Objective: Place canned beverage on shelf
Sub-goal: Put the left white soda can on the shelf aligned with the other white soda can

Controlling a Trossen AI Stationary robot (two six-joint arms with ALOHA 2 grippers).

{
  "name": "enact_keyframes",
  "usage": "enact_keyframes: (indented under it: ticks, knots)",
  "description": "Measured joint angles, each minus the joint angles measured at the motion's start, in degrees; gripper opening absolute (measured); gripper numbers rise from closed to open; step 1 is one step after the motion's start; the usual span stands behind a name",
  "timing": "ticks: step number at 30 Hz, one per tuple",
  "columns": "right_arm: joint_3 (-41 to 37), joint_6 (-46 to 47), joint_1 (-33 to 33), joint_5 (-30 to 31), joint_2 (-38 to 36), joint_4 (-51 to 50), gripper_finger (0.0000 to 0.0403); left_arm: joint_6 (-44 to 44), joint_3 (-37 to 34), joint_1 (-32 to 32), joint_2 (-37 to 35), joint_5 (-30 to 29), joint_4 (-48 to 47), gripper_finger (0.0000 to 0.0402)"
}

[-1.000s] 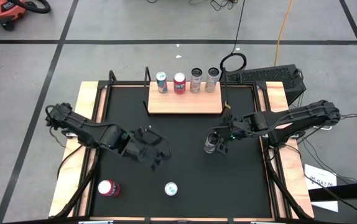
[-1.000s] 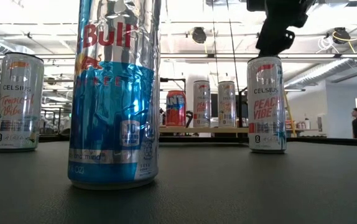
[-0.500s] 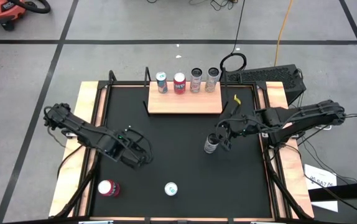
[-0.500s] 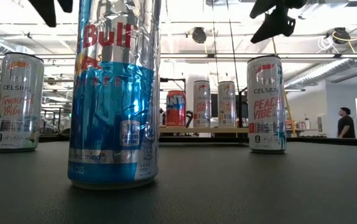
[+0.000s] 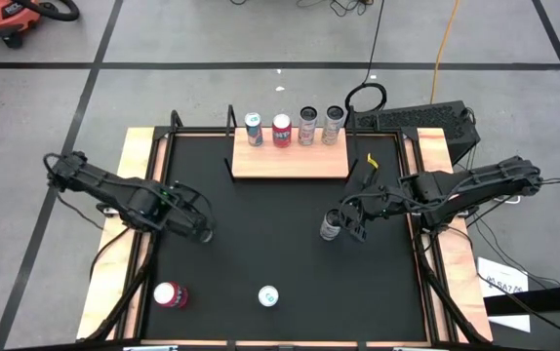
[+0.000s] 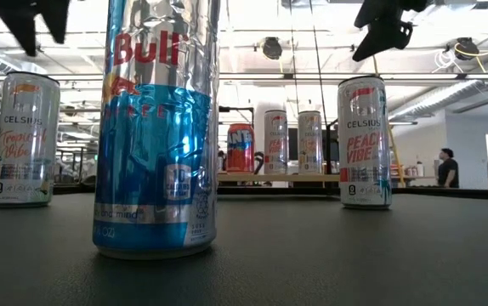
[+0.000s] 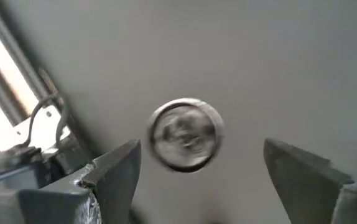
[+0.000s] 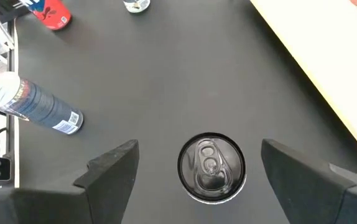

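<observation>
The shelf (image 5: 290, 162), a light-wood board at the mat's far side, carries several upright cans (image 5: 294, 127) along its far edge. A silver Celsius can (image 5: 330, 227) stands upright on the black mat right of centre. My right gripper (image 5: 351, 222) hangs open just above it, with the can top (image 8: 211, 168) showing between the fingers and clear of them. My left gripper (image 5: 199, 231) is open over the mat's left part, pointing down. A blurred can top (image 7: 185, 134) shows below it.
Two more cans stand near the table's near edge: a red-and-white one (image 5: 170, 294) at the left and a blue Red Bull can (image 5: 267, 295) at the middle (image 6: 155, 127). Wooden strips and black frame rails (image 5: 141, 195) border the mat.
My left gripper has swung from the mat's middle toward the table's left edge and tipped to point more steeply down, staying open. My right gripper has risen a little off the top of the Celsius can, which stands where it was.
</observation>
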Motion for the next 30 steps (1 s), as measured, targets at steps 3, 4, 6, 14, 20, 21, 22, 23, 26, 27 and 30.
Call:
enact_keyframes:
  ticks: [3, 4, 6, 14, 20, 21, 22, 23, 26, 27, 30]
  knots:
    - [0.0, 0.5, 0.0, 0.0, 0.0, -0.5, 0.0327, -0.9, -3.4, 0.0, -1.8, 1.4, 1.1, 0.0319]
    - [0.0, 0.7, 0.0, 0.0, 0.0, -0.5, 0.0327, -1.4, -4.4, 0.0, -2.2, 1.6, 1.2, 0.0319]
    - [0.0, 0.8, 0.2, 0.1, 0.0, -0.4, 0.0327, -1.6, -5.9, 0.0, -3.2, 1.7, 1.5, 0.0319]
    - [0.0, 0.7, 0.3, 0.1, 0.0, 0.2, 0.0327, -0.8, -10.6, 0.0, -4.2, 1.5, 7.5, 0.0319]
    - [0.0, 0.6, 0.3, 0.1, 0.0, 0.5, 0.0327, -0.9, -15.6, 0.7, -4.2, 3.3, 8.6, 0.0319]
    - [0.0, 0.7, 0.3, 0.1, 0.0, 0.5, 0.0327, 0.1, -16.4, 0.8, -4.2, 3.8, 9.8, 0.0319]
    - [0.0, 0.8, 0.3, 0.0, 0.0, 0.5, 0.0327, 1.2, -17.1, 0.9, -4.2, 3.9, 11.7, 0.0319]
    - [0.0, 0.9, 0.3, 0.0, 0.0, 0.4, 0.0327, 2.2, -17.6, 1.0, -4.2, 4.0, 13.5, 0.0319]
    - [0.0, 1.0, 0.3, -0.6, 0.0, 0.4, 0.0327, 4.4, -18.6, 1.1, -4.2, 3.7, 17.5, 0.0319]
    - [0.0, 1.0, 0.3, -1.3, 0.0, 0.4, 0.0327, 4.6, -18.8, 1.1, -4.2, 3.1, 18.8, 0.0319]
    - [0.0, 1.0, 0.3, -1.5, 0.0, 0.4, 0.0327, 4.7, -19.5, 1.1, -4.2, 2.6, 20.8, 0.0316]
